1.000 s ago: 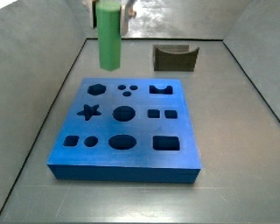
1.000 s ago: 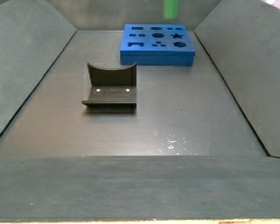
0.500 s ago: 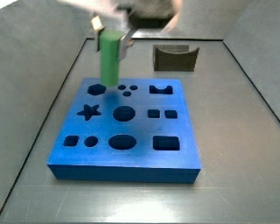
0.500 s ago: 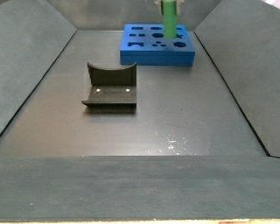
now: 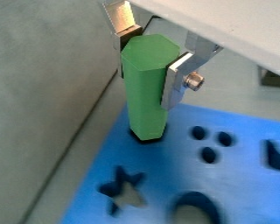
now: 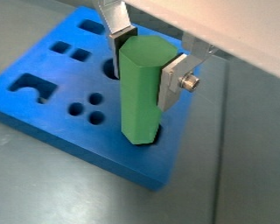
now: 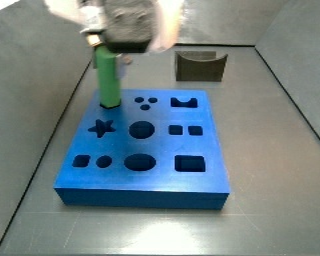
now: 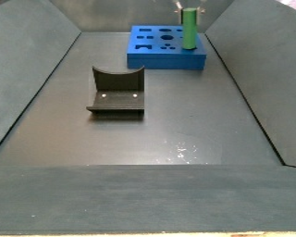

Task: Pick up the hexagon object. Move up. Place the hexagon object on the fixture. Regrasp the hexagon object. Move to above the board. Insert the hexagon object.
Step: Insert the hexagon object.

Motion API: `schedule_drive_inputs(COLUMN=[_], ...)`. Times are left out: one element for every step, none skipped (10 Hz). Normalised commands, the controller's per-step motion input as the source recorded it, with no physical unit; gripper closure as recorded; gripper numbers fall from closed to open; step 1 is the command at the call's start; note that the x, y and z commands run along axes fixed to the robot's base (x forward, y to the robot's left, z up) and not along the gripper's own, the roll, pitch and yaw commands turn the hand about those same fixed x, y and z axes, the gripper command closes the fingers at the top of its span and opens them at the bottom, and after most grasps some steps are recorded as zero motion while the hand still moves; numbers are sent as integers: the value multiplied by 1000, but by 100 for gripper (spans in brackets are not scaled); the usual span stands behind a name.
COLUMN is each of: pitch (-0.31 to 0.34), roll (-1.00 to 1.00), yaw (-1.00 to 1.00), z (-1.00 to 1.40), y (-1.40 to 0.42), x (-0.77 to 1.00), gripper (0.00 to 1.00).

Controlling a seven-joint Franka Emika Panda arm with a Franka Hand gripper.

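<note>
The hexagon object (image 6: 140, 87) stands upright, its long axis straight up and down, its lower end just entering a dark cutout at a corner of the board (image 6: 60, 101). My fingers (image 6: 175, 77) are clamped on its upper half from two opposite sides, so the gripper (image 7: 123, 25) sits directly above the hole. I judge a straight downward push should seat it. The fixture (image 8: 115, 91) stands well apart.

Your hand (image 6: 150, 59) points straight down, its silver fingers (image 6: 174, 80) clamped on the upper part of the upright hexagon object (image 6: 142, 92), which hangs below it.
</note>
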Motion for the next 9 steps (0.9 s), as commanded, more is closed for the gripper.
schedule_drive_inputs(pitch=[0, 0, -17, 251, 417, 9, -211, -177, 0], roll=[0, -6, -209, -11, 0, -349, -1000, -889, 0], yaw=[-180, -137, -189, -394, -440, -217, -106, -3, 0], z=[0, 0, -143, -466, -566, -277, -40, -271, -51], y=[0, 0, -149, -569, -549, -80, 411, 397, 6], x=[-123, -83, 63, 163, 117, 246, 46, 0, -17], gripper=[100, 100, 100, 100, 100, 100, 100, 100, 100])
